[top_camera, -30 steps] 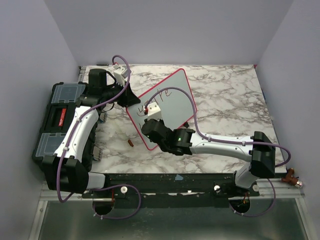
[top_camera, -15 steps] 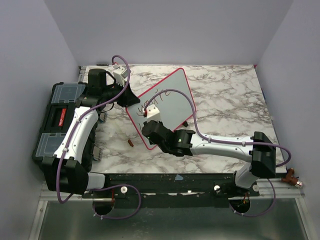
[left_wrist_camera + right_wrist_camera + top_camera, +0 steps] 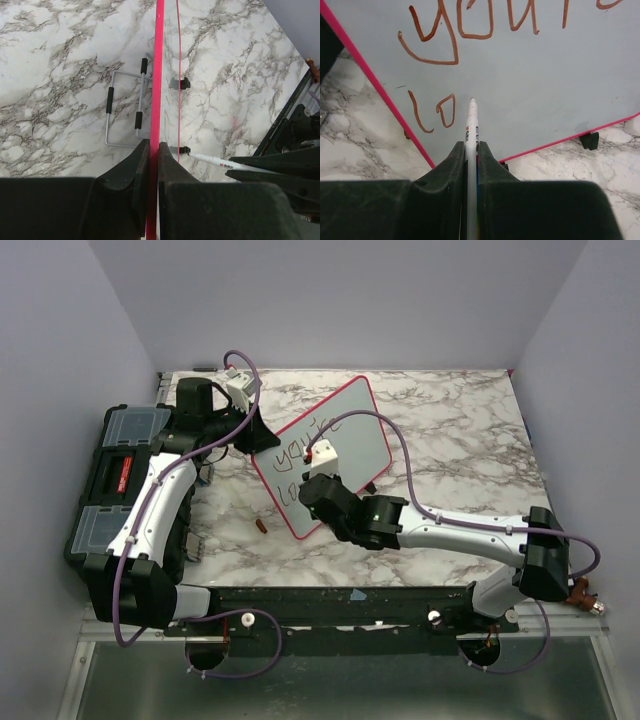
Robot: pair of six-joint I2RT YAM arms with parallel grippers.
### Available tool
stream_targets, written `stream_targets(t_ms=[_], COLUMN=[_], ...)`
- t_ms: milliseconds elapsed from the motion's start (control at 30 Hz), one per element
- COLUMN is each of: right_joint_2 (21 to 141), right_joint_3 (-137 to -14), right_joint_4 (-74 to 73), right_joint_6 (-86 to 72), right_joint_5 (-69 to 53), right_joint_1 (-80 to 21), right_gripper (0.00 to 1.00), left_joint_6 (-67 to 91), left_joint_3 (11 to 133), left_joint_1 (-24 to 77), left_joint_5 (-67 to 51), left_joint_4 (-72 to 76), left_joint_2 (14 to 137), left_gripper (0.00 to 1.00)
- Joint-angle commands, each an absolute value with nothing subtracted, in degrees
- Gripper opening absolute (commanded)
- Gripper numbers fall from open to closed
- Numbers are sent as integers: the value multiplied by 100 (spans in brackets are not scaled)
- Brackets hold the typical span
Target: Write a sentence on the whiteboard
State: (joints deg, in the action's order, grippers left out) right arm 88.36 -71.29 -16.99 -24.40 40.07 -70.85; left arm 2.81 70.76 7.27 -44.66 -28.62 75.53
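Mid-sentence: left fingers (image 3: 129, 167) clamp the glossy pink-framed whiteboard (image 3: 545, 75), right fingers (image 3: 451, 165) pinch the slim white marker (image 3: 471, 125), whose next stroke likely follows "lo".

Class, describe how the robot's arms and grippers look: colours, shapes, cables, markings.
The left arm and right arm have white shells, black joints and purple cables. The right wrist shows a green light. The left gripper and right gripper are black, wedge-fingered.

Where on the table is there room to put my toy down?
The marble is bare right of the whiteboard, out to the right wall, beyond the right arm. It is crowded on the left: the toolbox, the left arm and a small brown thing.
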Motion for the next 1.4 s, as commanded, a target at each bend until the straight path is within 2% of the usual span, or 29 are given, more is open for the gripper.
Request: stream_targets(t_ms=[0, 367, 933, 1367], right_joint_2=[8814, 9032, 9236, 9159], right_joint_3=[-7122, -7245, -7181, -6626], right_joint_4=[-1649, -1271, -1133, -1101], right_joint_6=[-2362, -2193, -2232, -2527], right_joint_5=[4191, 3678, 3549, 3481], right_joint_1=[-6950, -6926, -6921, -6898], right_gripper=[1, 1, 1, 1], left_joint_6=[88, 79, 62, 62], left_joint_3=[7119, 7114, 7128, 7127], left_joint_1=[730, 738, 751, 756], left_joint_5=[-4281, -4267, -4246, -4228], left_joint_4=[-2542, -2555, -2573, -2577], left_joint_2=[7444, 7427, 7418, 7416], left_gripper=[0, 0, 0, 0])
